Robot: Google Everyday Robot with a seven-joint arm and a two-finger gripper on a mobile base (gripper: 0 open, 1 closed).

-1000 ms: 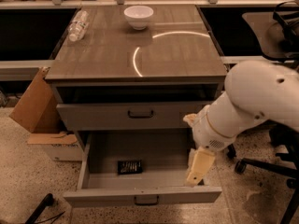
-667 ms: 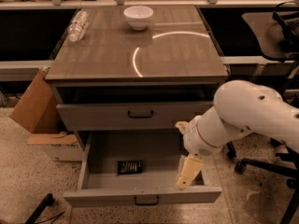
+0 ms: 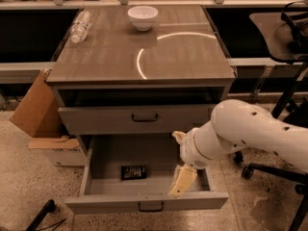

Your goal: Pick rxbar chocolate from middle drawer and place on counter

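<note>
The middle drawer (image 3: 144, 201) is pulled out, and its grey inside shows. The rxbar chocolate (image 3: 133, 172), a small flat black bar, lies on the drawer floor left of centre. My gripper (image 3: 182, 182) hangs from the white arm (image 3: 250, 131) and reaches down over the right part of the drawer. It is about a hand's width right of the bar and does not touch it. The counter (image 3: 144, 47) is the glossy wood-grain cabinet top above.
A white bowl (image 3: 143, 17) and a clear plastic bottle (image 3: 80, 26) sit at the back of the counter. The top drawer (image 3: 139, 117) is slightly out. A cardboard box (image 3: 36, 105) stands at the left and an office chair (image 3: 284, 32) at the right.
My arm has swung left and lower. The gripper is now lower over the drawer and closer to the bar. The bar has not moved.
</note>
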